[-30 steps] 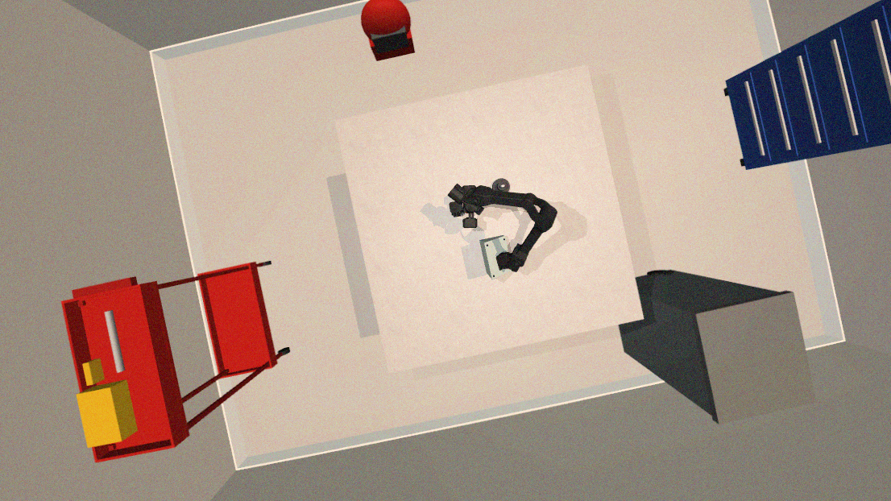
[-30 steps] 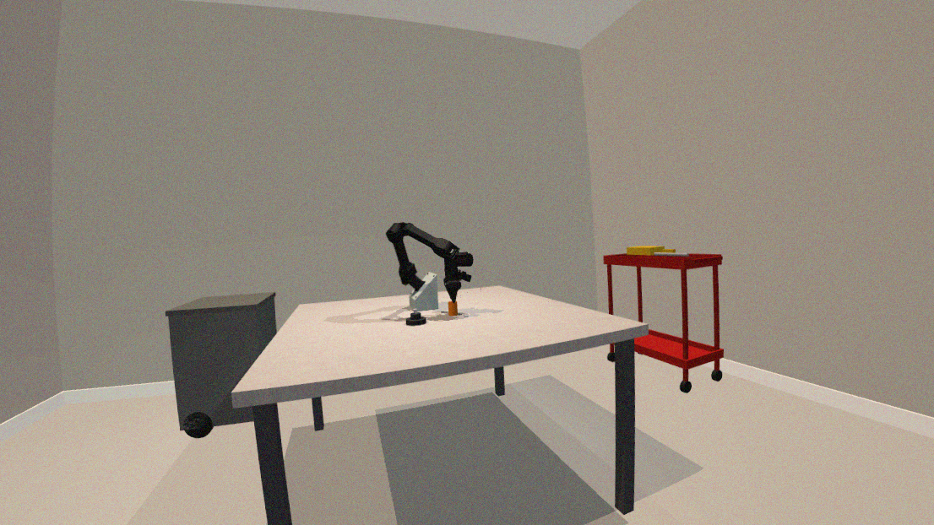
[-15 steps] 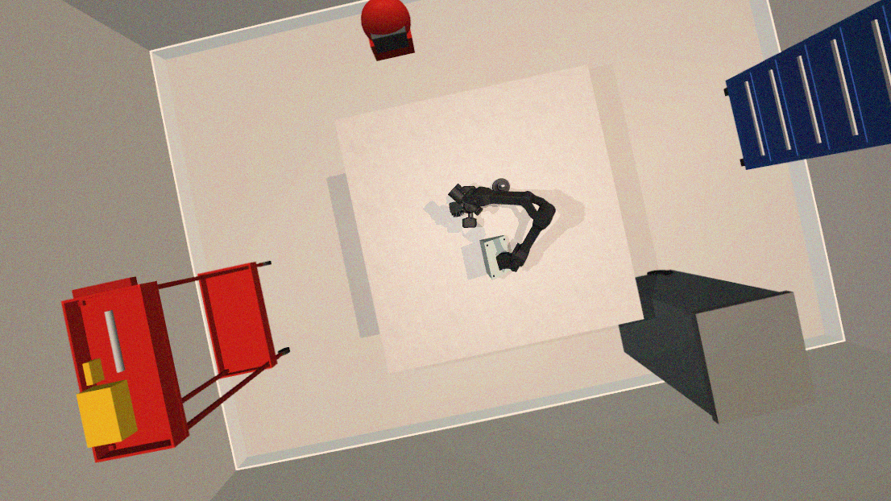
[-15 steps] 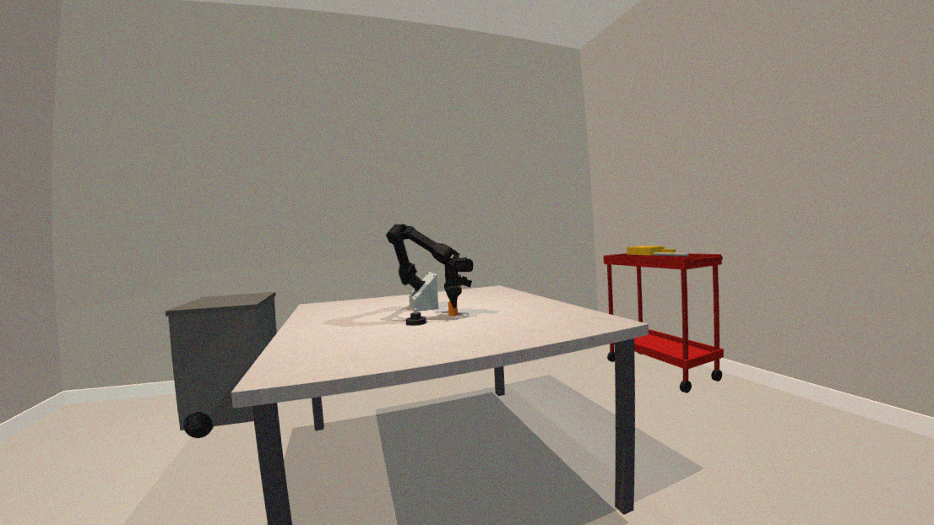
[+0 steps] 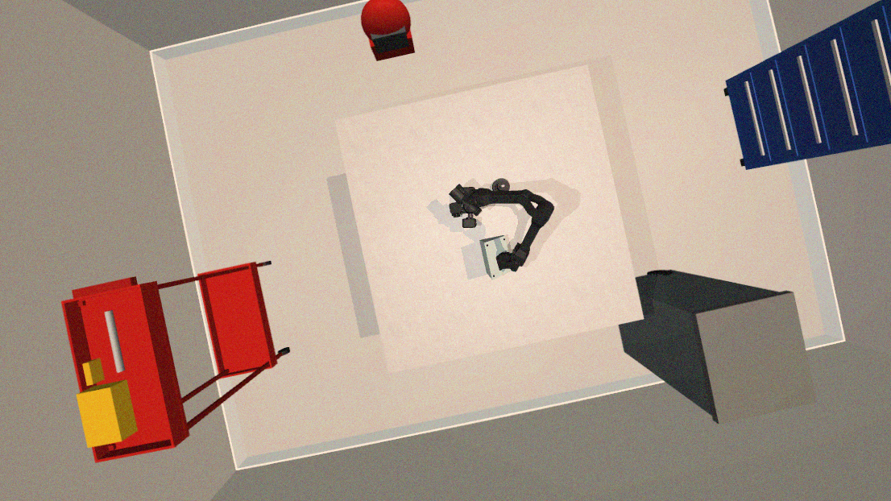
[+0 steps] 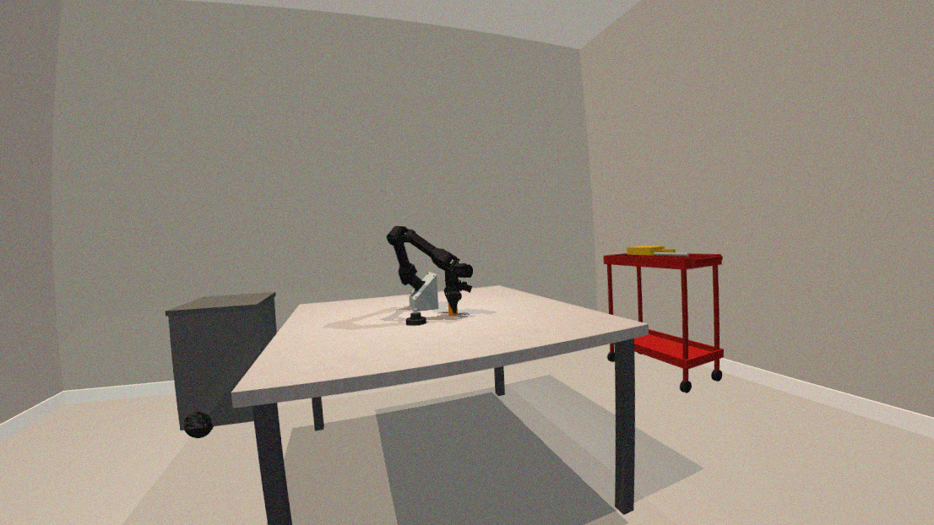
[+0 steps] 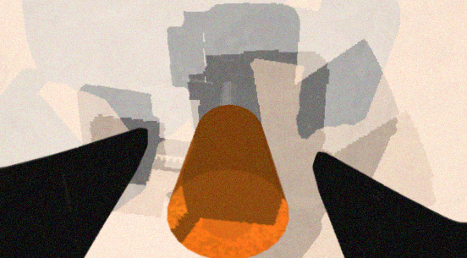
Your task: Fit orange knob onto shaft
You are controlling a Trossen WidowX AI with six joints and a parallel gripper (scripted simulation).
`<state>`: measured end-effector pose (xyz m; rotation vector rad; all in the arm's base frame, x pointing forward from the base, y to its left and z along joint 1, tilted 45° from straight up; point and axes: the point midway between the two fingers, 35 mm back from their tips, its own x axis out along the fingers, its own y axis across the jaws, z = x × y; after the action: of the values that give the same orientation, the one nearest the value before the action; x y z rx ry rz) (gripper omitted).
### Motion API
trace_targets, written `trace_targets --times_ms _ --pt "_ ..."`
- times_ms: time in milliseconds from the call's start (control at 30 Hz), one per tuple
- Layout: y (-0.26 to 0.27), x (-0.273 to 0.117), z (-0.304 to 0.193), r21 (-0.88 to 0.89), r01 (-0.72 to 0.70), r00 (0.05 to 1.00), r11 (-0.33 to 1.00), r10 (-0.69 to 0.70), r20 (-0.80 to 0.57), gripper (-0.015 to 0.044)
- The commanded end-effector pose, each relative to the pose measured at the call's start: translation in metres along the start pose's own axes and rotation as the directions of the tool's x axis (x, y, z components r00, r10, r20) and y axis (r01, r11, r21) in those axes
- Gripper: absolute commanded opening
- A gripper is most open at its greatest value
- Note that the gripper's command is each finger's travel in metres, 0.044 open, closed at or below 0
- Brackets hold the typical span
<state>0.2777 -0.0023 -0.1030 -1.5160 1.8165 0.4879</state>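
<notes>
The orange knob (image 6: pixel 451 311) (image 7: pixel 230 202) stands upright on the table. The wrist view looks down on its round top and shaded side; its hole is hidden underneath. My gripper (image 6: pixel 453 307) (image 7: pixel 233 148) is open, low over the knob, with one black finger on each side and a visible gap to each. In the top view the arm hides the knob and fingertips. The dark round pedestal (image 5: pixel 495 186) (image 6: pixel 415 321) stands apart from the knob, beside the arm in the top view. Its shaft is tiny there, and the flat side cannot be made out.
The arm's pale wedge-shaped mount (image 5: pixel 491 260) (image 6: pixel 427 296) stands on the table (image 5: pixel 407 325) (image 6: pixel 385 347). My forearm passes close to the pedestal in the top view. A red cart (image 5: pixel 124 350) (image 6: pixel 702 260), a dark cabinet (image 5: pixel 748 358) (image 6: pixel 213 360) and a blue ladder-like object (image 5: pixel 788 134) stand off the table.
</notes>
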Motion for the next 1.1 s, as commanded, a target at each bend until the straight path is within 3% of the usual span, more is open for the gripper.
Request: trace_targets --times_ms 0,33,367,600,767,1067 --pt "0.002 0.007 -0.002 -0.006 -0.001 1.0 1.0 0.001 -0.008 0.044" --pt "0.002 0.007 -0.002 -0.006 -0.001 1.0 1.0 0.001 -0.008 0.044" --pt "0.002 0.007 -0.002 -0.006 -0.001 1.0 1.0 0.001 -0.008 0.0177" --pt "0.002 0.007 -0.002 -0.006 -0.001 1.0 1.0 0.001 -0.008 0.0131" --pt "-0.001 -0.008 0.003 -0.006 -0.001 1.0 1.0 0.001 -0.003 0.0" --pt "-0.004 -0.067 0.013 -0.008 -0.002 1.0 1.0 0.002 0.005 0.0"
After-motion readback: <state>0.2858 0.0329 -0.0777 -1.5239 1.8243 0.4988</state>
